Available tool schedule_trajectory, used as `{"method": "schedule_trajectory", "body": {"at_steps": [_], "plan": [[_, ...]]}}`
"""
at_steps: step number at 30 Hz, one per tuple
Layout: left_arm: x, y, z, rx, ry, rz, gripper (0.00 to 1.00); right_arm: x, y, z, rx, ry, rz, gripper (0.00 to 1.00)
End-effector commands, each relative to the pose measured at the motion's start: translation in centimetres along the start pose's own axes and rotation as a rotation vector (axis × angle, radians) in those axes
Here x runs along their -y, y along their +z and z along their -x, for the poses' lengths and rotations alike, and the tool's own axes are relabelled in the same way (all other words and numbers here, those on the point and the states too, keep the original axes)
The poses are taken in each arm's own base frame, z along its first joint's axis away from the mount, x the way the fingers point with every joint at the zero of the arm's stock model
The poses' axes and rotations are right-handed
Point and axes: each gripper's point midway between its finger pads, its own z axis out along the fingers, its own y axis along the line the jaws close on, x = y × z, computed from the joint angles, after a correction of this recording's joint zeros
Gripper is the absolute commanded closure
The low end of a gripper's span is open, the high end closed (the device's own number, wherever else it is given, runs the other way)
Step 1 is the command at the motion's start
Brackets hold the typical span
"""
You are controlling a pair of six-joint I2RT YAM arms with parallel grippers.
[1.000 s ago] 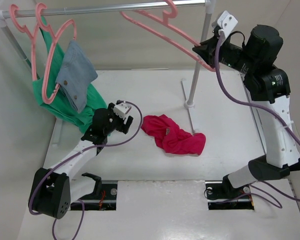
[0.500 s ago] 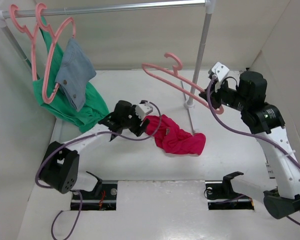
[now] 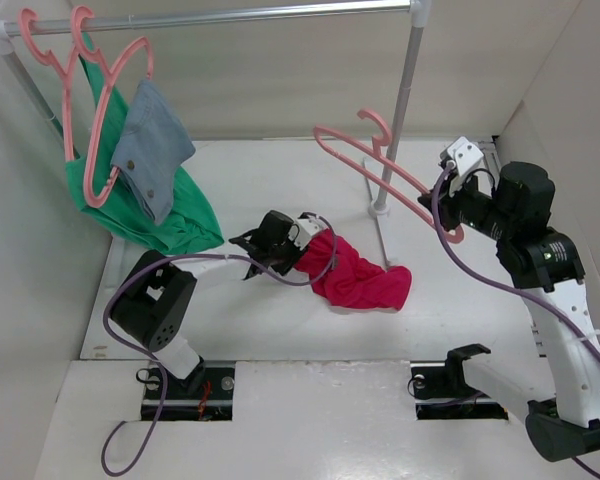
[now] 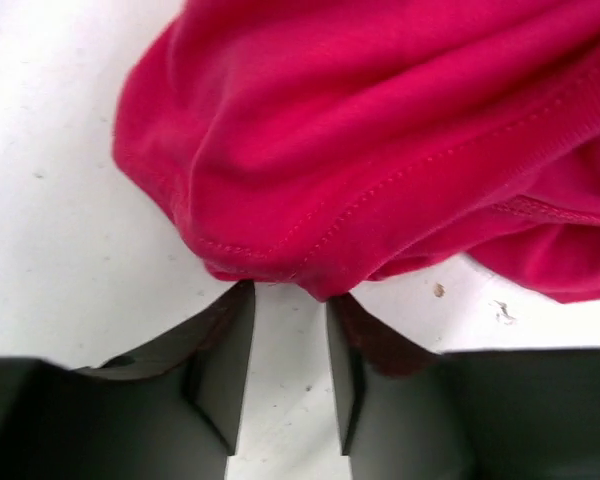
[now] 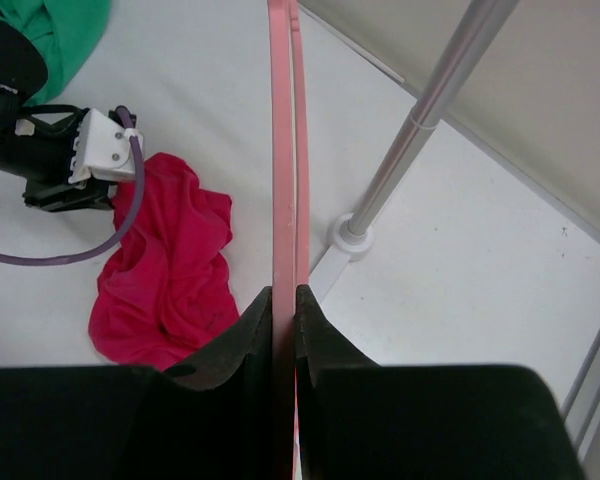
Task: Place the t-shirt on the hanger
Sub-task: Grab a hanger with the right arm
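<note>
Step in hand, as judged: the t-shirt is to be gripped at its left end by the left tool. That tool's fingers are parted, with the tips set at a hem fold and bare desk seen in the gap; nothing is pinched yet. A single layer at a hem or the neck is best taken, not the whole bunch, so an opening can be found for the hanger. The right tool is pressed together on the hanger's frame near one end, and the hanger is held in the air. Its long axis is seen running far-left to near-right, hook up and toward the back. The t-shirt is crumpled mid-desk, its long axis roughly left-right, just beside the rack foot.
</note>
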Motion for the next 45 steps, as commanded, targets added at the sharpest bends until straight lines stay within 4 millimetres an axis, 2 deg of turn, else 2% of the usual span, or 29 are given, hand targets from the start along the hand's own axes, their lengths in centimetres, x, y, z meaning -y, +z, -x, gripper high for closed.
{"method": "schedule_trajectory", "body": {"at_steps": [1, 2, 3, 4, 9, 10, 11, 14, 16, 18, 20, 22, 23, 24, 25, 27, 28, 30, 31, 32, 33, 34, 37, 38, 40, 41, 43, 45], "plan": [[-1.6, -0.6, 3.7, 0.093, -0.015, 0.08, 0.71, 0.4, -0.6, 1.4, 0.045, -0.002, -0.02, 1.0], [-1.6, -0.6, 3.7, 0.093, -0.015, 0.08, 0.75, 0.3, -0.6, 1.2, 0.035, 0.002, -0.017, 1.0], [-1.1, -0.6, 3.5, 0.087, -0.014, 0.051, 0.86, 0.1, -0.6, 1.2, 0.038, 0.002, -0.009, 1.0], [-1.1, -0.6, 3.5, 0.087, -0.014, 0.051, 0.9, 0.0, -0.8, 1.7, 0.05, -0.002, -0.003, 1.0], [-0.6, -0.8, 4.1, 0.118, -0.051, 0.0, 0.92, -0.2, -0.3, 1.1, 0.018, 0.023, 0.019, 1.0], [-0.7, -1.1, 4.8, 0.14, -0.064, -0.015, 0.92, -0.2, -0.3, 1.1, 0.018, 0.023, 0.019, 1.0], [-0.8, -1.2, 4.8, 0.143, -0.071, -0.024, 0.88, -0.2, -0.3, 1.1, 0.011, 0.026, 0.021, 1.0], [0.2, -1.3, 6.0, 0.183, -0.071, -0.086, 0.57, -0.1, -0.4, 1.5, 0.019, 0.022, 0.018, 1.0], [0.3, -1.3, 6.5, 0.203, -0.067, -0.093, 0.49, -0.1, -0.4, 1.5, 0.019, 0.022, 0.018, 1.0], [-0.1, -1.2, 6.5, 0.212, -0.098, -0.071, 0.49, -0.2, -0.1, 1.3, 0.014, 0.026, 0.03, 1.0], [-0.3, -0.9, 6.2, 0.197, -0.115, -0.051, 0.56, -0.2, -0.1, 1.3, 0.014, 0.026, 0.03, 1.0], [-1.0, -0.6, 5.7, 0.179, -0.134, -0.012, 0.59, -0.2, -0.1, 1.3, 0.014, 0.026, 0.03, 1.0], [-1.5, -0.7, 6.0, 0.184, -0.149, 0.015, 0.64, -0.4, -0.4, 1.3, 0.013, 0.026, 0.03, 1.0], [-1.2, -0.6, 6.1, 0.182, -0.141, 0.019, 0.68, -0.3, -0.6, 1.6, 0.021, 0.023, 0.027, 1.0], [-1.3, -0.4, 5.7, 0.17, -0.143, 0.031, 0.74, -0.4, -0.6, 1.4, 0.012, 0.027, 0.03, 1.0], [-1.0, -0.4, 6.3, 0.176, -0.14, 0.043, 0.95, -0.4, -0.8, 1.5, 0.01, 0.018, 0.031, 1.0], [-1.0, -0.4, 6.3, 0.176, -0.14, 0.044, 1.0, -0.5, -0.9, 1.2, 0.0, 0.023, 0.034, 1.0], [-1.0, -0.4, 6.3, 0.176, -0.14, 0.044, 1.0, -0.9, -1.0, 0.4, -0.034, 0.038, 0.045, 1.0], [-1.6, -0.6, 7.1, 0.196, -0.148, 0.049, 1.0, -1.1, -1.1, -0.1, -0.051, 0.046, 0.05, 1.0], [-1.9, -0.9, 6.6, 0.164, -0.159, 0.041, 1.0, -1.2, -1.5, -0.1, -0.061, 0.05, 0.053, 1.0], [-3.2, -1.2, 6.5, 0.151, -0.187, 0.046, 1.0, -1.6, -2.1, -0.1, -0.089, 0.074, 0.061, 1.0], [-3.4, -2.1, 7.2, 0.132, -0.18, 0.008, 1.0, -2.5, -3.3, 0.6, -0.088, 0.08, 0.096, 1.0], [-5.2, -3.2, 7.8, 0.102, -0.13, 0.006, 1.0, -3.6, -4.5, 1.2, -0.112, 0.112, 0.148, 1.0], [-6.3, -4.0, 9.2, 0.126, -0.127, 0.015, 1.0, -3.9, -4.9, 1.0, -0.137, 0.124, 0.155, 1.0], [-6.9, -4.6, 9.1, 0.101, -0.138, -0.005, 1.0, -4.3, -6.2, -0.5, -0.24, 0.177, 0.148, 1.0], [-7.0, -5.1, 10.1, 0.124, -0.14, -0.025, 1.0, -4.6, -6.6, -1.3, -0.279, 0.203, 0.142, 1.0], [-5.8, -5.6, 10.7, 0.133, -0.139, -0.096, 1.0, -5.4, -7.7, -2.3, -0.326, 0.237, 0.153, 1.0], [-5.1, -5.5, 11.0, 0.139, -0.138, -0.142, 1.0, -7.1, -8.3, -2.3, -0.314, 0.259, 0.231, 1.0]]}}
